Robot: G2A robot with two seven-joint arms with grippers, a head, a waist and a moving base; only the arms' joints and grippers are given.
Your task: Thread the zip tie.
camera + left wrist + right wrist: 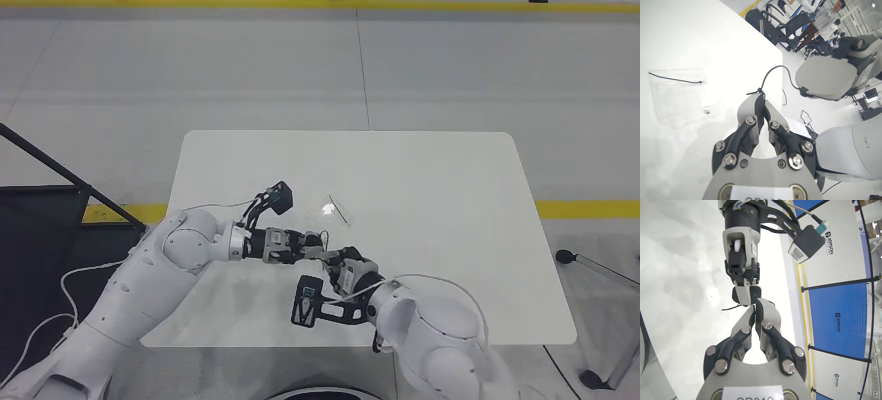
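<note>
Where the claws meet: above about the middle of the table, left gripper (762, 98) and right gripper (755, 313) are tip to tip, very close; whether they touch, I cannot tell.
Left gripper: clenched on the zip tie (780, 66). Ribbed black pads are pressed together inside smooth grey shells, and the strap is pinched just below its head (759, 90).
Right gripper: clamped on the same tie, which shows edge-on as a thin dark line between the ridged rubber pads.
Zip tie: thin, black, bendy plastic, held up off the table between both grippers. From the small blocky head it bows up in a round arc and drops to the right gripper's fingertips. A short pointed end pokes out sideways beside the head.
Clear pouch (683, 98): farther out on the table, lying flat. It is see-through and glossy, a rectangle with soft corners.
Contents: a second tie (677, 80), black and nearly straight, lies across one end of the pouch; inside it or on top, I cannot tell. A small pale scrap (706, 112) sits at another corner.
Table (450, 190): white, smooth, with rounded corners.
Floor (300, 70): pale grey beyond the table, with a yellow stripe (590, 208) running past it.
</note>
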